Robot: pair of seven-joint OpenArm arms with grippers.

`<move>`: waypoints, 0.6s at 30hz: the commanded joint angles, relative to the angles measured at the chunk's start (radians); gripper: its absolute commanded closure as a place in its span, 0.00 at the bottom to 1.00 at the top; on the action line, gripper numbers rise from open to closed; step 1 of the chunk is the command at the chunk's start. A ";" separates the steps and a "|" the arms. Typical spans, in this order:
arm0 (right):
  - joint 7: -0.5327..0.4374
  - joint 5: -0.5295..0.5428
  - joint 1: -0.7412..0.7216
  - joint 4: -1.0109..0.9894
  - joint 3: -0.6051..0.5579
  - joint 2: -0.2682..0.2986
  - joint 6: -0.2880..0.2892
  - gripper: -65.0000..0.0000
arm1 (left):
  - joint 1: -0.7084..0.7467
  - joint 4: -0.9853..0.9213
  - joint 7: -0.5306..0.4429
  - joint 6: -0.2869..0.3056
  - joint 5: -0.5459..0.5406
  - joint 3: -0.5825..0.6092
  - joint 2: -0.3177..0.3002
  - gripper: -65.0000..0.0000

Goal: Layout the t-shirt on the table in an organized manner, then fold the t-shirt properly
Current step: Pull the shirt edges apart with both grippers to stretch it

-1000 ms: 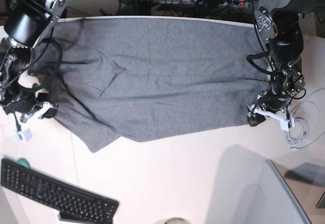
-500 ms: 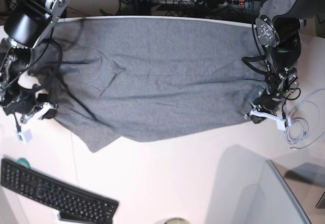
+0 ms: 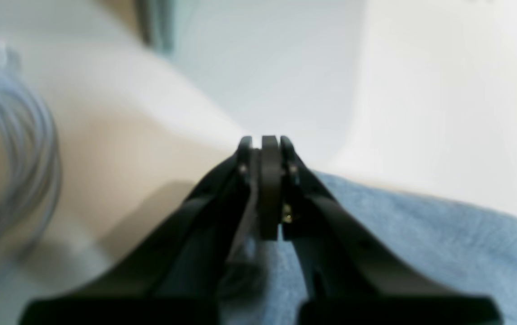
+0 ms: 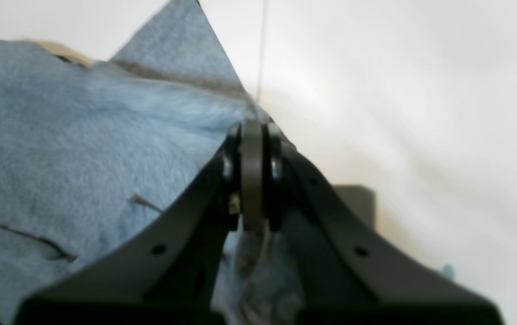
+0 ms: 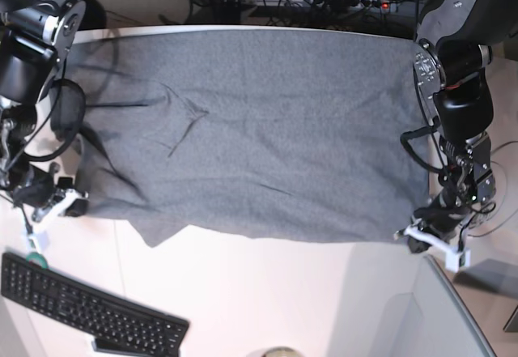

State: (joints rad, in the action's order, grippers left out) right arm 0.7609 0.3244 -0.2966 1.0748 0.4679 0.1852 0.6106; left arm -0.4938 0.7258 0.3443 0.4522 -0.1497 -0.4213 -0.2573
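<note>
Wrist views show both grippers' jaws pinching the t-shirt (image 5: 251, 130): left gripper (image 3: 270, 149), right gripper (image 4: 251, 131). The base view shows the keyboard (image 5: 85, 308); bare desk (image 5: 267, 292) lies below the hem.

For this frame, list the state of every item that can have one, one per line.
t-shirt: spread out on the table, unfolded, some creases, near corners pinched
left gripper: shut on the t-shirt's corner
right gripper: shut on the t-shirt's opposite corner
table: far half covered by the shirt
keyboard: flat on the table, untouched
</note>
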 commanded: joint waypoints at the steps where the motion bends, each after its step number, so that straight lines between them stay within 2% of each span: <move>1: -0.050 0.018 -0.037 -0.012 -0.024 0.023 0.005 1.00 | -0.024 0.030 -0.017 0.010 -0.012 0.023 -0.007 1.00; 9: -0.240 0.018 -0.129 -0.192 -0.143 0.086 0.005 1.00 | -0.018 0.051 -0.014 0.010 -0.014 0.043 0.000 1.00; 11: -0.283 0.018 -0.132 -0.204 -0.174 0.106 0.004 1.00 | -0.016 0.051 -0.014 0.010 -0.014 0.043 -0.001 1.00; 15: -0.346 0.017 -0.132 -0.215 -0.211 0.110 0.002 1.00 | 0.014 0.077 -0.014 0.010 -0.014 0.043 -0.007 1.00; 18: -0.395 0.017 -0.132 -0.270 -0.275 0.142 0.001 1.00 | 0.047 0.127 -0.014 0.010 -0.014 0.043 -0.004 1.00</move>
State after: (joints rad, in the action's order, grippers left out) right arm 0.3851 0.3271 -0.4034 0.7940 0.1894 0.3111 0.6098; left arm -0.4168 0.8284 0.3561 0.4561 -0.1493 -0.3779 -0.2493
